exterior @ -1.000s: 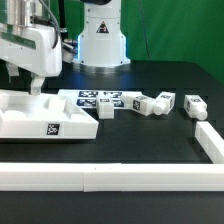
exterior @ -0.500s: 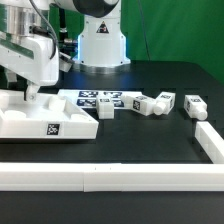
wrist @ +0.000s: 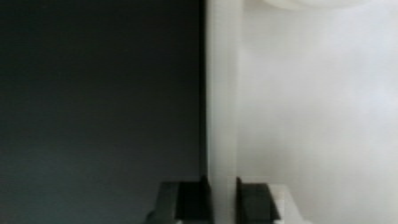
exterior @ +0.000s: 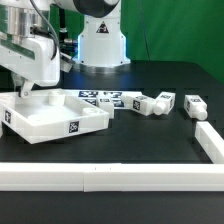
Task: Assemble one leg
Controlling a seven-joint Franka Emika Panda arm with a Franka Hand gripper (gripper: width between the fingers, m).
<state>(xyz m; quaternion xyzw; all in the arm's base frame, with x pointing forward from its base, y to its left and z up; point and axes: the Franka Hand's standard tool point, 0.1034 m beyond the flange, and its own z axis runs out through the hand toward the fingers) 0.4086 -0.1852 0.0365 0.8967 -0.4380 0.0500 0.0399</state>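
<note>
Pincer (exterior: 27,90) closed on rim of large white panel (exterior: 45,128), a shallow tray shape sitting askew on black counter (exterior: 150,140). Panel is not yet lifted clear. In wrist view, fingers (wrist: 178,203) clamp panel's thin edge. Pair of legs (exterior: 152,103) lies loose at 3 o'clock from panel, just beyond marker board (exterior: 103,97). Single leg (exterior: 195,106) lies farther along, same direction.
</note>
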